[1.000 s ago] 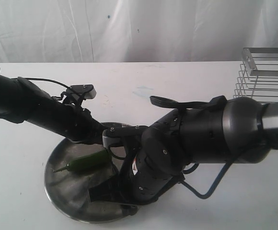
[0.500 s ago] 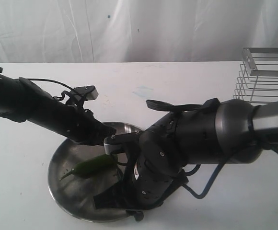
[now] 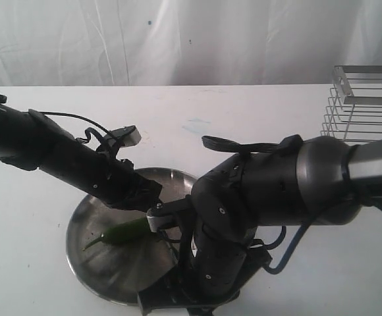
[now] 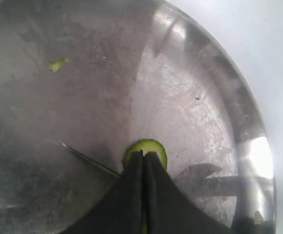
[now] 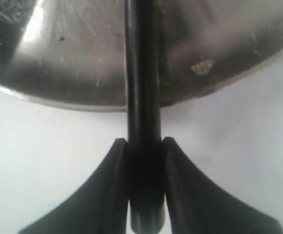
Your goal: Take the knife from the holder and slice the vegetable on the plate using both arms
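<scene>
The green vegetable (image 3: 122, 233) lies on the steel plate (image 3: 89, 266), its thin stem pointing to the left. My left gripper (image 3: 150, 203) reaches in from the left. In the left wrist view this gripper (image 4: 144, 155) is shut, its tips resting on top of the vegetable's rounded cut end (image 4: 153, 146). My right gripper (image 5: 144, 142) is shut on the knife's black handle (image 5: 142, 97), which runs out over the plate's rim (image 5: 83, 95). Seen from outside, that gripper (image 3: 168, 295) sits low at the plate's front edge, and the right arm's bulk hides the blade.
The wire holder (image 3: 362, 99) stands at the far right of the white table. A small green scrap (image 4: 58, 63) lies on the plate. The bulky right arm (image 3: 270, 191) covers the plate's right side.
The right arm has dropped toward the plate's front edge with the knife. The left arm has slid right, and the vegetable shifted slightly under it.
</scene>
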`<action>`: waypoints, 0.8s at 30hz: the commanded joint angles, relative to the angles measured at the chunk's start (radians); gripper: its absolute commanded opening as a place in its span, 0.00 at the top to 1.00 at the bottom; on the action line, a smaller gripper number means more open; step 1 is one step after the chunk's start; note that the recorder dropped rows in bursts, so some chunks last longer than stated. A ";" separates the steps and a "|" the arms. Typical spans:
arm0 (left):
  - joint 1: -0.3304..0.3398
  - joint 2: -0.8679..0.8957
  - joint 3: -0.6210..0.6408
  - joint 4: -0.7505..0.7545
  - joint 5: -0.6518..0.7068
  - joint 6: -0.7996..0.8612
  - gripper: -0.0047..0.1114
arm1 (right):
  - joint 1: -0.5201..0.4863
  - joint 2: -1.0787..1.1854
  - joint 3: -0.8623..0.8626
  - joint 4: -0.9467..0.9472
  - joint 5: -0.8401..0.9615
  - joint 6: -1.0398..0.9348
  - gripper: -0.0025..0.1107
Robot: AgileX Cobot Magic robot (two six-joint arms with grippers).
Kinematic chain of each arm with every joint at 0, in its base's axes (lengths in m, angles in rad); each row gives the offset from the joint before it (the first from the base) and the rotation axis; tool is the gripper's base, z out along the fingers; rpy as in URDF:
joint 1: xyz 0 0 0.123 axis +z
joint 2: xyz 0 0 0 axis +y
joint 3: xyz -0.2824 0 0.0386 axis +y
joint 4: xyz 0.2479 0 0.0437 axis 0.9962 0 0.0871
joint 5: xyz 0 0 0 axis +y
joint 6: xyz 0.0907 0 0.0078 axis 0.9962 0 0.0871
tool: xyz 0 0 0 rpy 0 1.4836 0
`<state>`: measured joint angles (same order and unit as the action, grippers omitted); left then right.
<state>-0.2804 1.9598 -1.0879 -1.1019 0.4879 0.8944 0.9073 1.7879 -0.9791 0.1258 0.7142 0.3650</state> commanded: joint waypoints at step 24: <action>-0.011 -0.495 0.017 0.500 0.120 -0.001 0.96 | 0.000 -0.125 0.004 -0.208 -0.043 0.085 0.98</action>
<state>-0.2910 1.4997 -1.0716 -0.6628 0.5099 0.8944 0.9073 1.6979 -0.9791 -0.0469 0.6641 0.4274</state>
